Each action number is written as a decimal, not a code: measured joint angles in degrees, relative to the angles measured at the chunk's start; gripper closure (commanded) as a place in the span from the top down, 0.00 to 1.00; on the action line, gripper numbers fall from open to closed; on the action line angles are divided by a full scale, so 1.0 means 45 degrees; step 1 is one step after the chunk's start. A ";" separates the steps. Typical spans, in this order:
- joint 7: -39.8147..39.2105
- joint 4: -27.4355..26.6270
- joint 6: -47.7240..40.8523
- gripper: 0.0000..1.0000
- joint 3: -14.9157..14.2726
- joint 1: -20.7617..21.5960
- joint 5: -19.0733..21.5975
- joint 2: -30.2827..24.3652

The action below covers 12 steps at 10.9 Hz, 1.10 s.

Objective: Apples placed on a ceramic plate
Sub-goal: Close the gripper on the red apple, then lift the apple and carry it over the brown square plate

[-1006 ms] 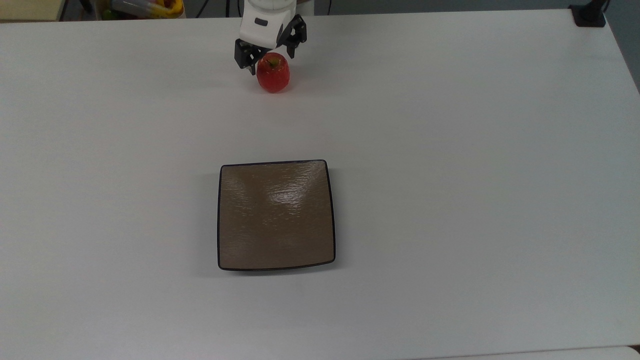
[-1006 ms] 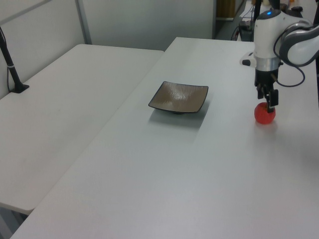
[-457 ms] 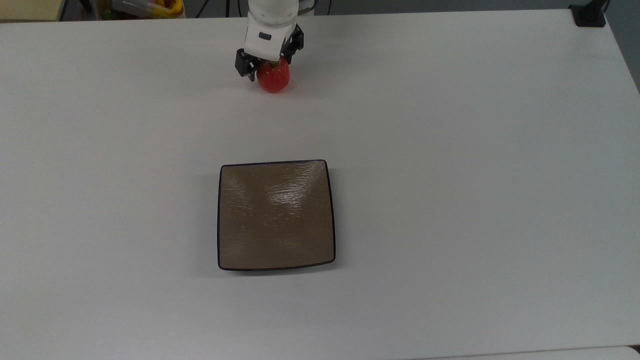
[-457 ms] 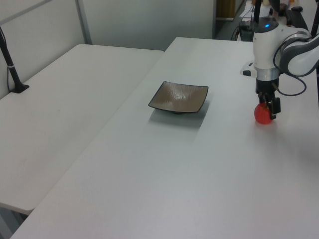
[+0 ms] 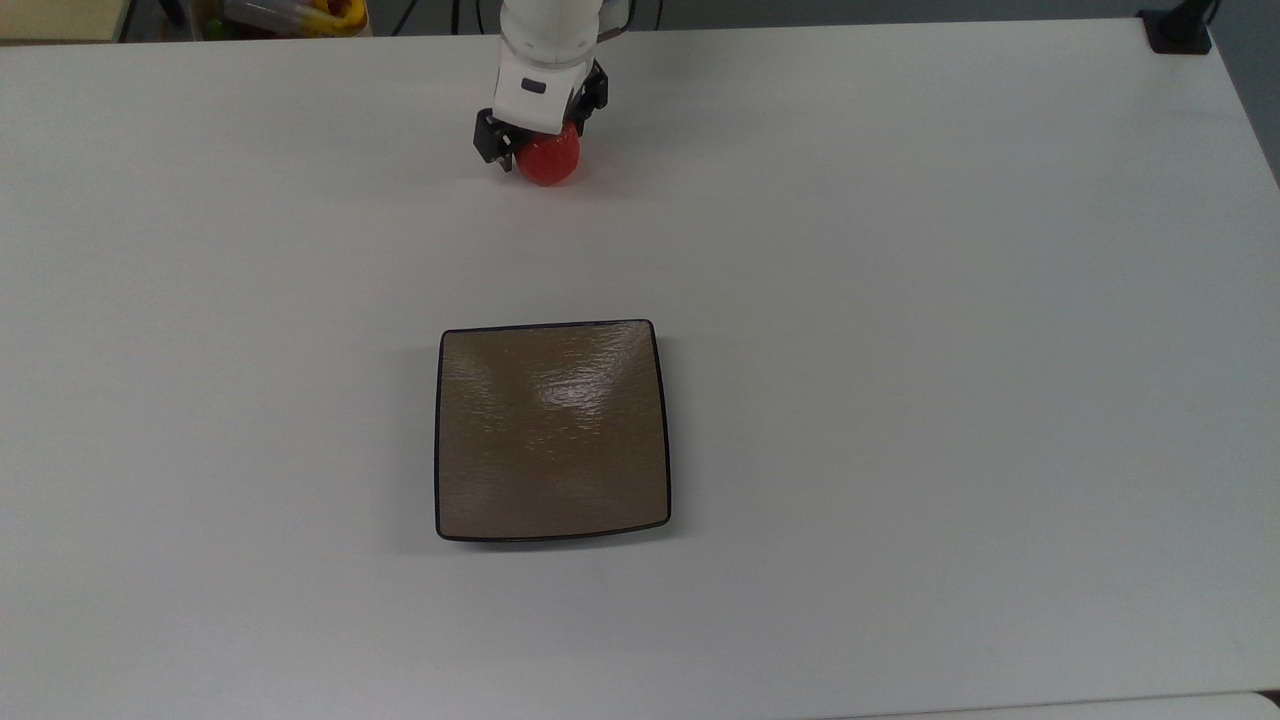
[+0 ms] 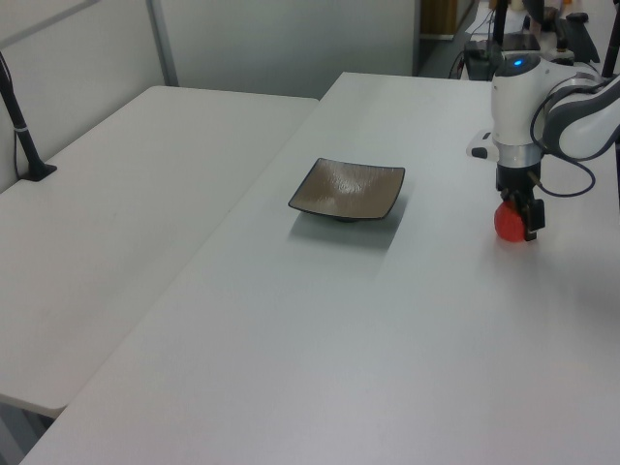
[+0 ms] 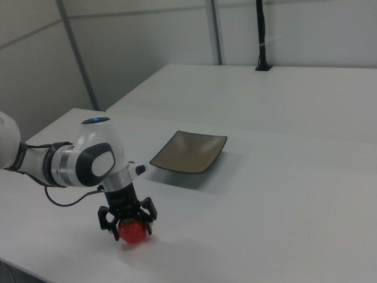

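**Inspector:** Report the position of the hand point(image 5: 540, 143) and what it carries.

**Assessor:** It stands at the upper centre of the top view, lowered over the apple point(image 5: 550, 160). Its fingers point(image 7: 105, 219) are spread to either side of the fruit, one on each flank as the right view shows it. I cannot tell whether they are pressing on the skin or standing just off it; the gap is too fine to read. The apple sits on the tabletop point(image 5: 900, 300), not lifted.

**Inspector:** Why that arrangement?

**Assessor:** In my judgement a straight descent from above suits a round, glossy fruit: straddling it at its widest part gives the firmest hold and least chance of it rolling away.

**Inspector:** And the destination?

**Assessor:** The ceramic plate point(image 5: 552, 430) lies lower centre in the top view, well apart from the apple, flat, with nothing on it. Open tabletop lies between the two, so the carry looks unobstructed.

**Inspector:** Counts?

**Assessor:** One apple, one plate, one hand. Some coloured clutter point(image 5: 290, 15) lies beyond the tabletop at the upper left of the top view; not part of the work.
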 measured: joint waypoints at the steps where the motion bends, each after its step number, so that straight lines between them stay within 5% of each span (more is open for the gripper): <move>1: -0.0007 -0.0001 0.0020 0.23 0.0000 0.0000 -0.0001 0.0027; 2: -0.0009 0.0004 0.0024 0.10 0.0001 0.0003 -0.0001 0.0031; 3: -0.0009 0.0005 0.0024 0.07 0.0001 0.0003 -0.0001 0.0024; 9: -0.0008 0.0063 0.0025 0.07 -0.0002 -0.0018 -0.0001 -0.0021; 12: 0.0230 0.1001 -0.0427 0.09 -0.0012 -0.0103 -0.0001 -0.0256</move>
